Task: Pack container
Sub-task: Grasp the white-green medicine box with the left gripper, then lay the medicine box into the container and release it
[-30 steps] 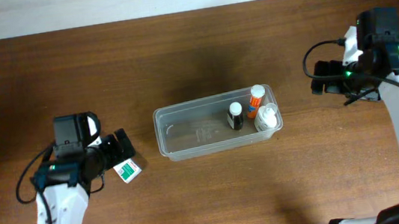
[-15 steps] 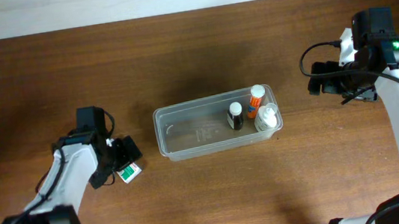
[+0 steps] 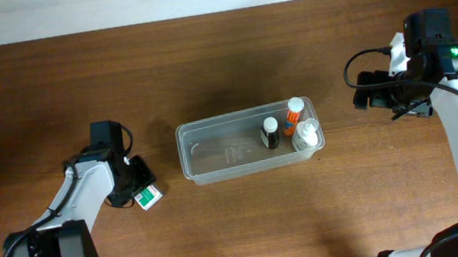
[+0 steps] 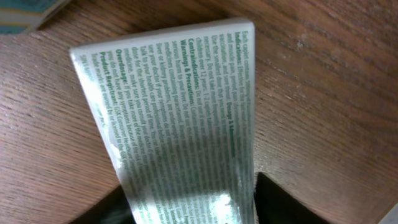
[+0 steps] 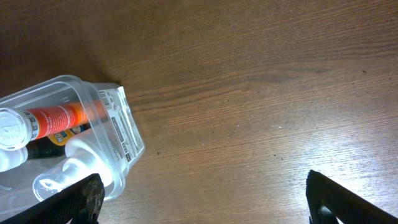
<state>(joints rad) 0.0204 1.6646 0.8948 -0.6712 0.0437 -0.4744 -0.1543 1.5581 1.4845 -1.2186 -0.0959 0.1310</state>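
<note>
The container (image 3: pixel 209 164), a clear shallow tub, lies at the table's middle. At its right end are a dark bottle (image 3: pixel 271 132), an orange bottle (image 3: pixel 294 114) and a white bottle (image 3: pixel 306 134). Left of the tub lies a small white box with green print (image 3: pixel 147 196). My left gripper (image 3: pixel 136 185) is down at it; in the left wrist view both dark fingers are at the sides of the box (image 4: pixel 180 106), and the left gripper (image 4: pixel 186 214) is still closing on it. My right gripper (image 3: pixel 365 91) hovers open right of the tub, which shows as the container's corner (image 5: pixel 121 137) beside the right gripper (image 5: pixel 205 208).
Dark wooden table (image 3: pixel 220 52) all round, with a pale wall strip along the far edge. The right arm's cables (image 3: pixel 400 109) hang near its wrist. The tub's left half (image 3: pixel 214 152) holds nothing.
My left arm came down to the white box and its jaws began to close on the box's sides. The right arm shifted slightly, staying open.
</note>
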